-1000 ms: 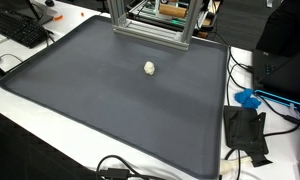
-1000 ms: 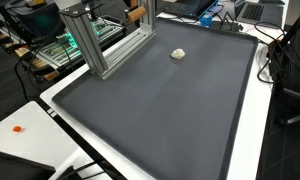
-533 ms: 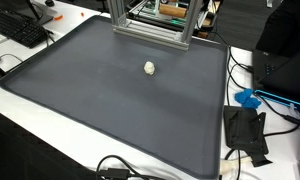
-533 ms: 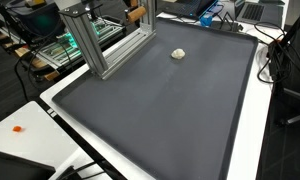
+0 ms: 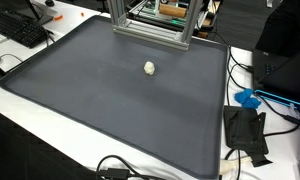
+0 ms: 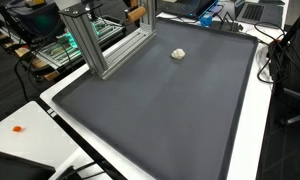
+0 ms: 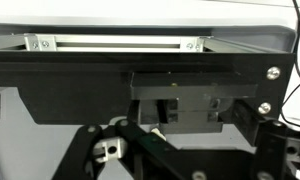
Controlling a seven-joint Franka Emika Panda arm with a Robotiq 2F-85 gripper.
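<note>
Wrist view shows dark linkages, probably the tool (image 7: 180, 150), its opening impossible to tell, while in both exterior views a small white lump (image 5: 149, 68) (image 6: 178, 54) rests on the dark surface (image 5: 100, 105) near the metal frame (image 5: 150, 30).

Even bright overhead light, soft shadows, wrist view dim.

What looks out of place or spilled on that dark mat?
Only a small whitish lump lies alone on the dark mat, near the aluminium frame. Nothing looks spilled or damaged.
</note>
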